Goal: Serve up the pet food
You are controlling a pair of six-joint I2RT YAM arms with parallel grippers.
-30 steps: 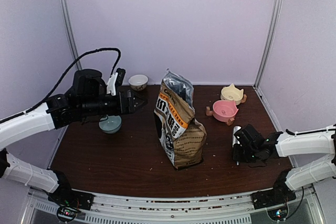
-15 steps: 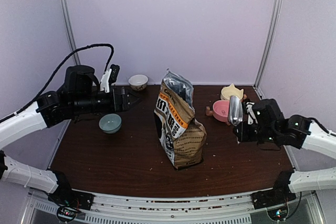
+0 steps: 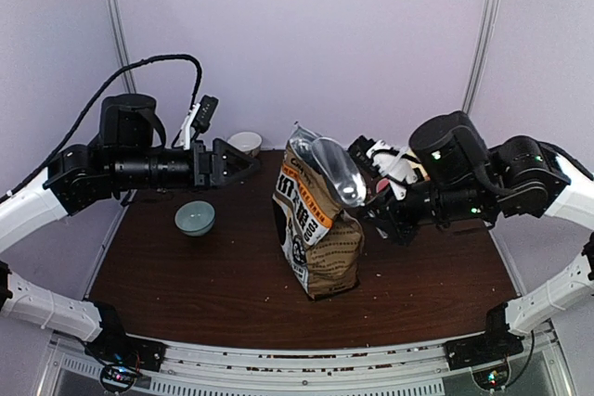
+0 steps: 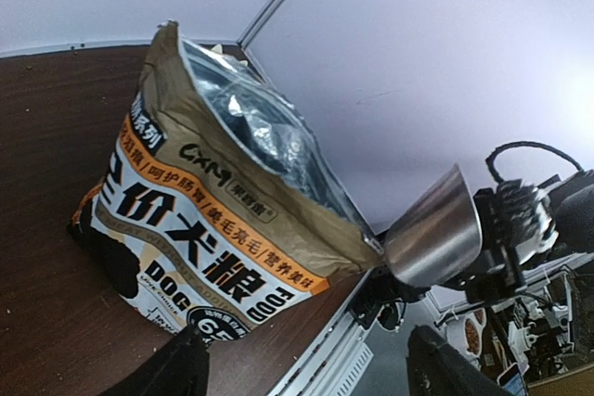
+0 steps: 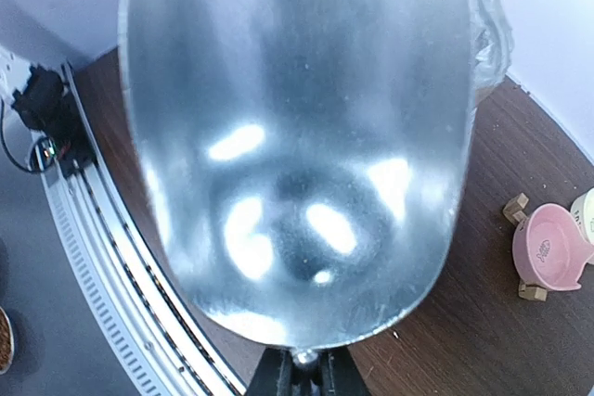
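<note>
Brown kraft bag (image 3: 316,220) marked "CXM", the pet food's packaging, stands upright at the middle of the table (image 3: 213,275), its long axis vertical. Its torn-open, foil-lined mouth points up and slightly back, and its printed face is turned to the left front. The kibble inside is hidden from every view. At the mouth hangs a metal scoop (image 3: 339,172), tilted, its bare gleaming hollow facing the right wrist camera. Its handle is clamped in the right gripper (image 5: 299,370), just right of the bag. On the other side, the left gripper (image 3: 251,166) hovers level with the bag's top and aimed at it, fingers spread wide with nothing between them. The dark brown wooden tabletop also carries a teal bowl (image 3: 195,218) at left, a white bowl (image 3: 246,141) at the back and a pink cat-eared bowl (image 5: 548,252) at right. Pale lilac wall panels (image 3: 353,44) enclose the booth. A second ago the right arm lay low on the right of the table with the scoop near the surface. It has since swung up and across to the bag, while the left arm rose a little, jaws staying apart.
</note>
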